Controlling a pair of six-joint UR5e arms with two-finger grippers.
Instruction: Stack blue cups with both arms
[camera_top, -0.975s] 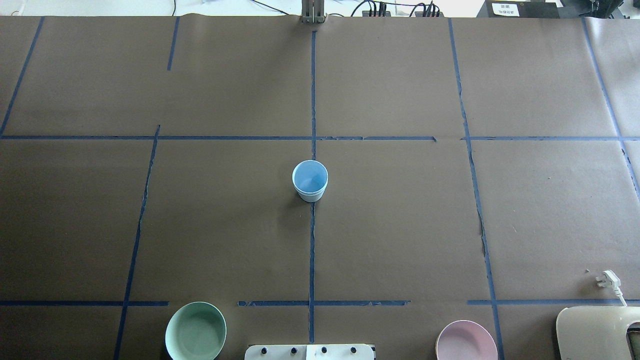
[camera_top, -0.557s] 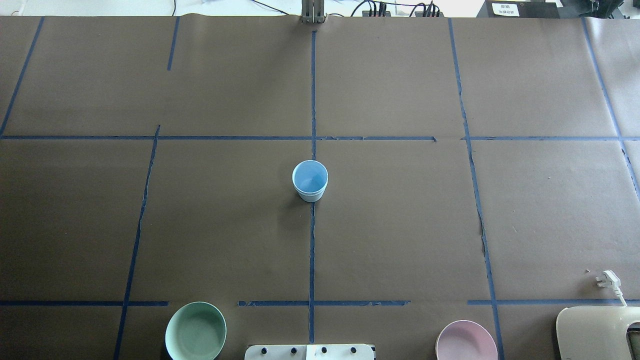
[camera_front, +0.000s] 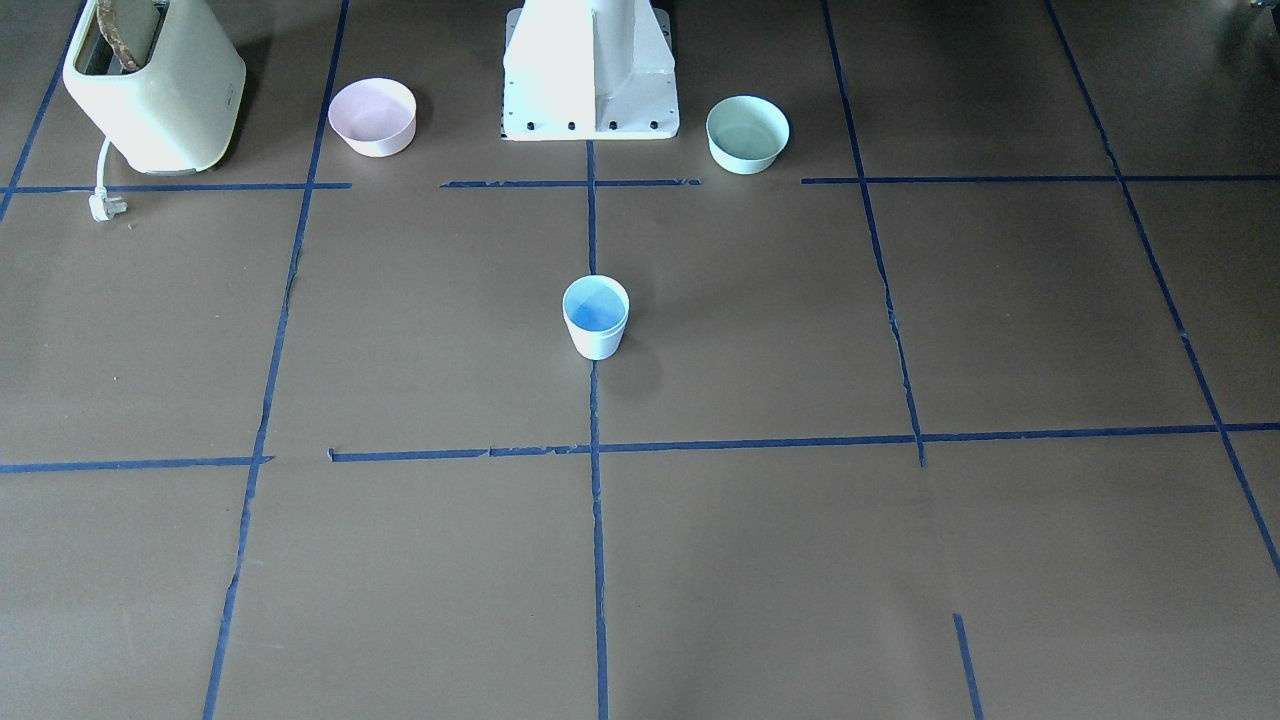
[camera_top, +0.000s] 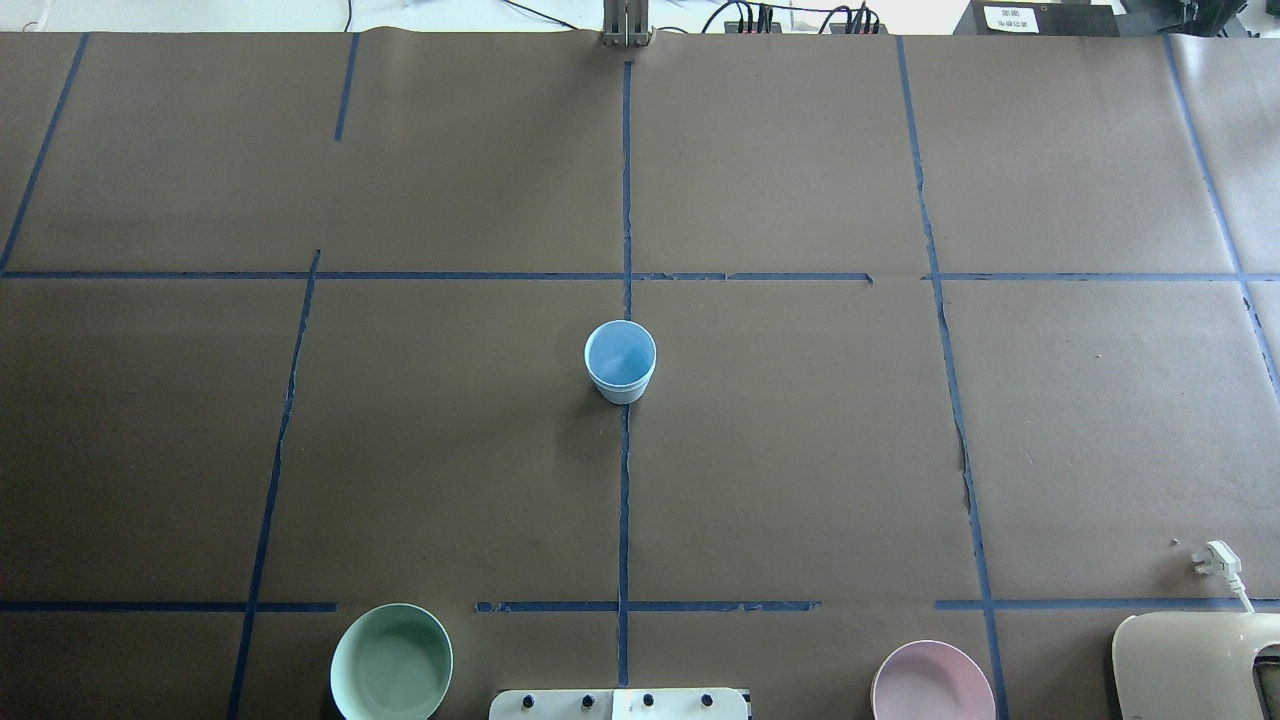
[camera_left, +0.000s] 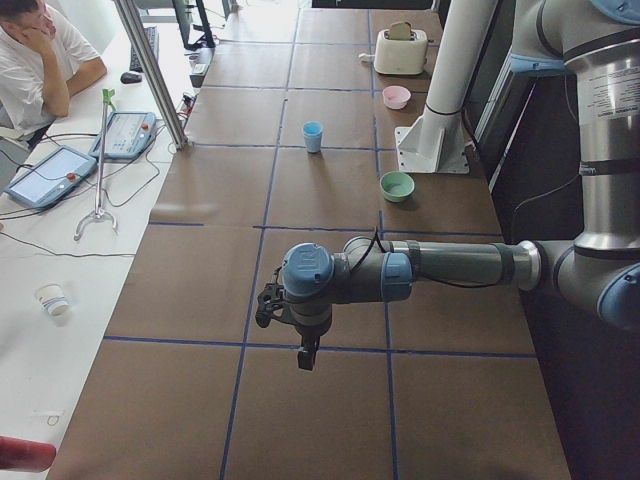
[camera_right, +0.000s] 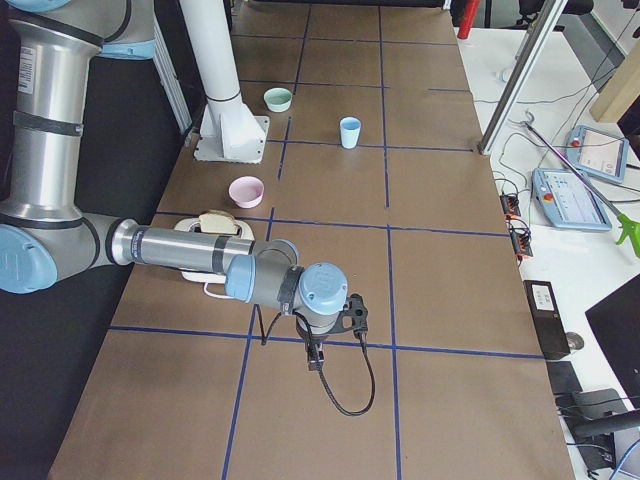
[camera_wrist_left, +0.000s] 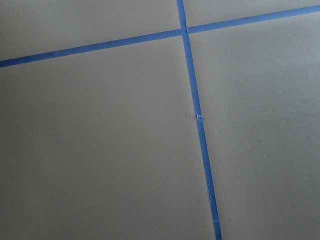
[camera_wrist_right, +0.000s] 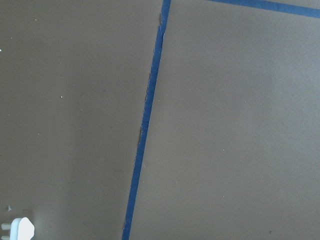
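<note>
Across from the robot, front-facing view: one blue cup (camera_front: 596, 318) stands upright on the centre tape (camera_front: 597, 560) of the worktop (camera_front: 900, 560), well apart from the pink bowl (camera_front: 372, 117), the mint bowl (camera_front: 747, 133) and the pedestal (camera_front: 590, 70). No second cup shows apart from it. Whether one sits nested inside, I cannot tell. The toaster (camera_front: 150, 85) bears a small mark, too small to read.

Overhead view, change: nothing has shifted over the last second. The blue cup (camera_top: 620, 362), both bowls and the plug (camera_top: 1215, 560) lie as before, and no arm enters the view.

Overhead view, meaning: I judge the task is either finished, with the cups nested, or paused with both arms drawn well back.

Overhead view, writing: a white label (camera_top: 1010, 18) at the far edge carries print that is too small to read.

Left side view: the left pincer (camera_left: 308, 357) hangs over bare worktop, far from the blue cup (camera_left: 313, 136). Fingers apart or together, I cannot tell.

Right side view: the right pincer (camera_right: 314, 358) likewise hangs far from the cup. Its state cannot be told either.

Left wrist view: only crossing tape, with no writing.

Right wrist view: two tape lines and the plug's corner, with no writing.
</note>
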